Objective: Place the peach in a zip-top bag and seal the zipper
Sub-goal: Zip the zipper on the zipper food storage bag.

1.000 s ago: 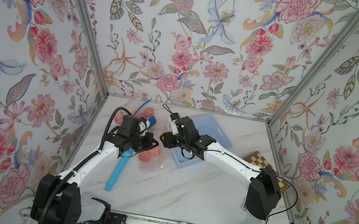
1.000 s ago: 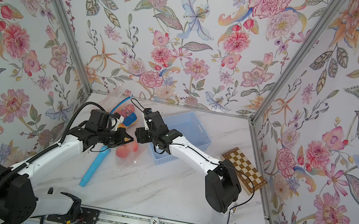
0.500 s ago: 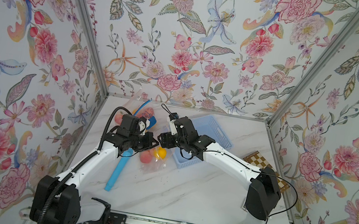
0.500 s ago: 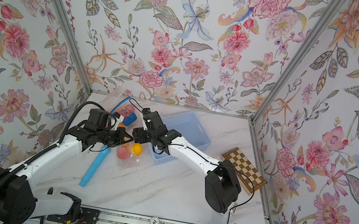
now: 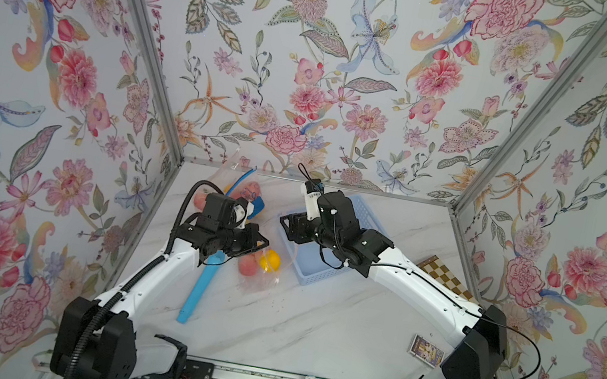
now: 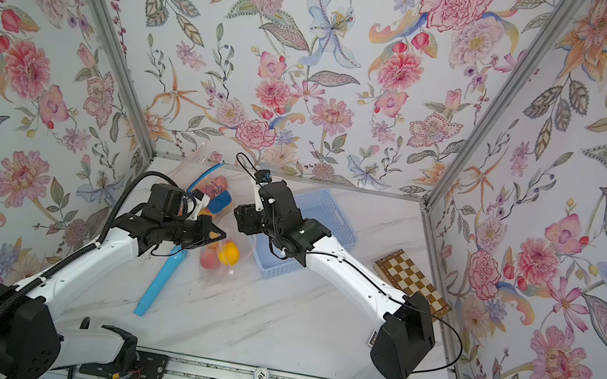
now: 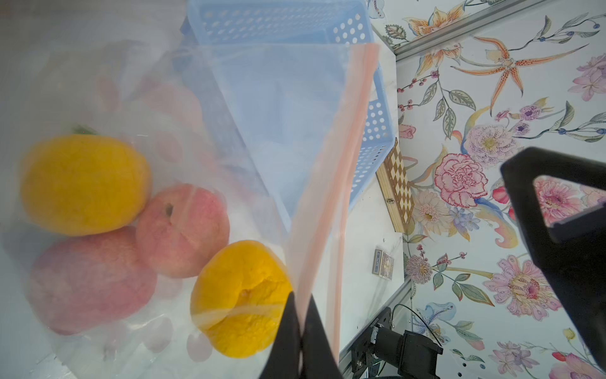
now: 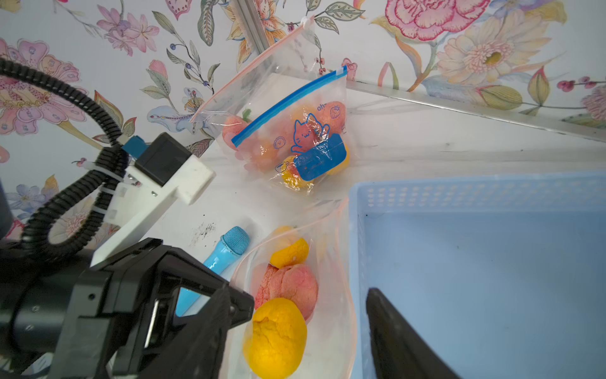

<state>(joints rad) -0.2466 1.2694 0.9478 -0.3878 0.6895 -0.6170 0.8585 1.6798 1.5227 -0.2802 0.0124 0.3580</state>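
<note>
Your left gripper has its fingers pressed together on one lip of the clear zip-top bag. They pinch the film where the pink zipper strip runs down into them. The other half of the strip passes beside the fingers, apart from the first, so the mouth stands open and unsealed.

Your right gripper has its fingers spread with nothing between them. In the right wrist view one finger hangs over the floor of the blue basket, and the bag's open mouth lies below the gap.

The peach is inside the bag. It touches a second peach and sits between two oranges.

The bag lies on the marble table between a blue toy microphone and the basket, just beside the basket's wall.

Farther back, near the wall corner, you have a cat-print bag with a blue zipper, holding more fruit. Another clear bag with a pink zipper leans behind it.

On the robot's right, a checkerboard lies by the wall. A small card pack lies on the table near the right arm's elbow.
</note>
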